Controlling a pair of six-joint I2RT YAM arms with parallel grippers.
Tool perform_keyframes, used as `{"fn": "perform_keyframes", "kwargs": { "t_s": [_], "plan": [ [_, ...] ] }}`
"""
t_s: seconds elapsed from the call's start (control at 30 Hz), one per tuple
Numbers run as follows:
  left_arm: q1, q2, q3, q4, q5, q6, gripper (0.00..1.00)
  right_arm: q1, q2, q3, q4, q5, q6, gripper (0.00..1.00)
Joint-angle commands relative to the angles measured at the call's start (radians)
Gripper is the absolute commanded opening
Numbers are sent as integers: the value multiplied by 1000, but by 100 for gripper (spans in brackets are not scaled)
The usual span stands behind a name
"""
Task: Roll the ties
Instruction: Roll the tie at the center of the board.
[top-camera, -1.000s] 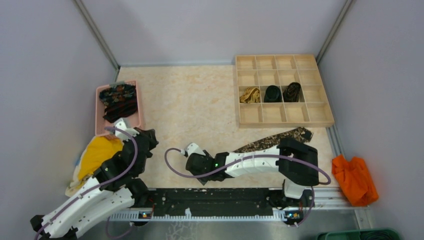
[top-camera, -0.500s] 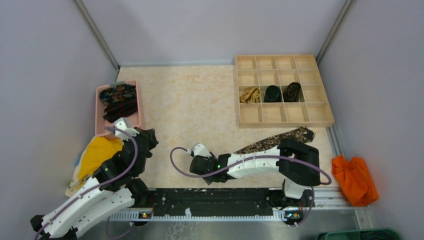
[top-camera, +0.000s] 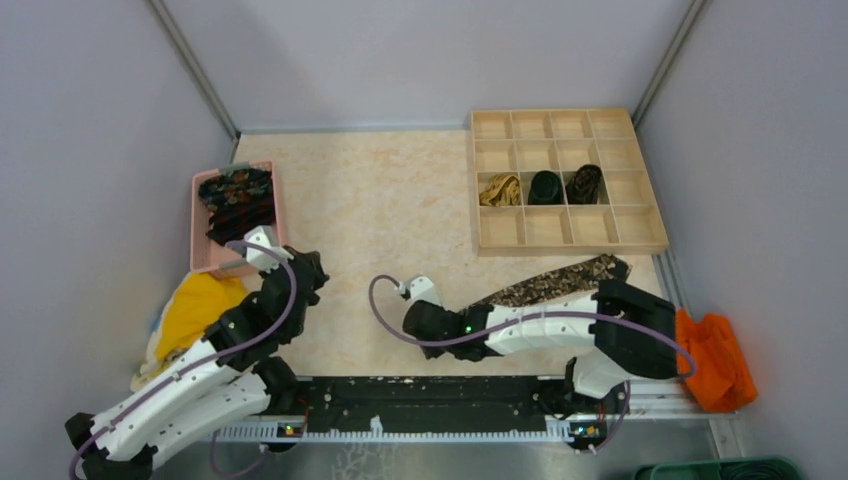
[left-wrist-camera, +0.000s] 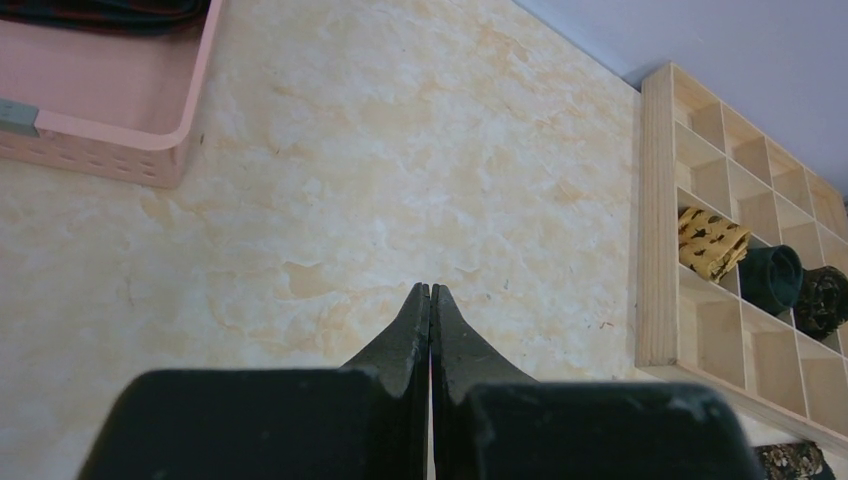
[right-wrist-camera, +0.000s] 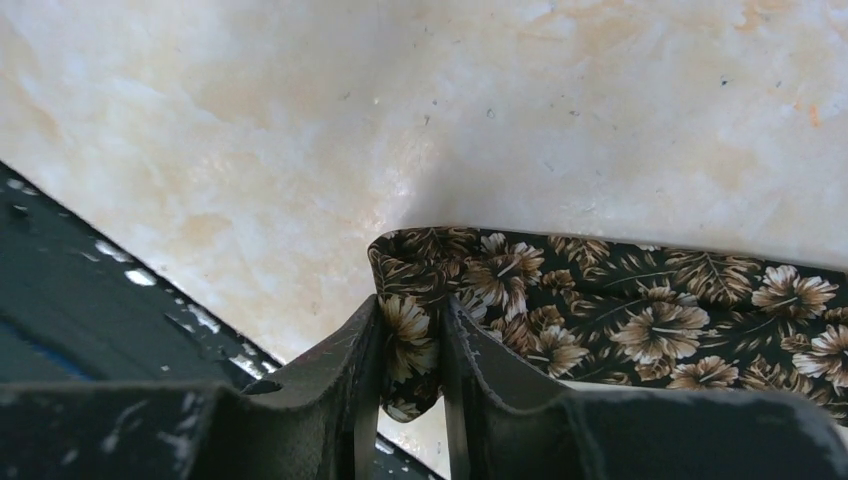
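The floral tie (right-wrist-camera: 620, 310) lies flat on the worktop (top-camera: 380, 200), running from just beside the wooden divider box (top-camera: 572, 247) towards the arms' bases. We judge it light, limp and rather slick (it would sag and unroll if let loose), so its end is the place to take it. The right jaws are closing on exactly that tip. The left jaws are pressed together on nothing. In the box's third row three rolled ties sit side by side: a golden-tan roll (top-camera: 499, 189), a dark roll (top-camera: 545, 186) and a brown speckled roll (top-camera: 584, 183). The pink tray (top-camera: 195, 220) holds a heap of dark unrolled ties (top-camera: 237, 203).
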Motion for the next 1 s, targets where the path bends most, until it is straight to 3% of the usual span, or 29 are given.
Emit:
{"fn": "perform_keyframes", "kwargs": {
  "t_s": [0.0, 0.2, 0.33, 0.47, 0.8, 0.97],
  "plan": [
    [2, 76, -5, 113, -3, 42, 0, -96, -148, -93, 262, -221, 36, 26],
    [4, 170, -5, 236, 66, 92, 0, -227, -235, -200, 451, -504, 113, 26],
    [4, 220, 1, 293, 89, 128, 0, -296, -214, -256, 515, -621, 153, 26],
    [5, 259, 16, 328, 108, 161, 0, -345, -177, -348, 689, -735, 234, 26],
    [5, 364, 59, 410, 173, 209, 0, -471, -52, -527, 1066, -894, 423, 24],
    [5, 412, 51, 445, 221, 205, 0, -478, -93, -534, 991, -839, 392, 23]
  ]
}}
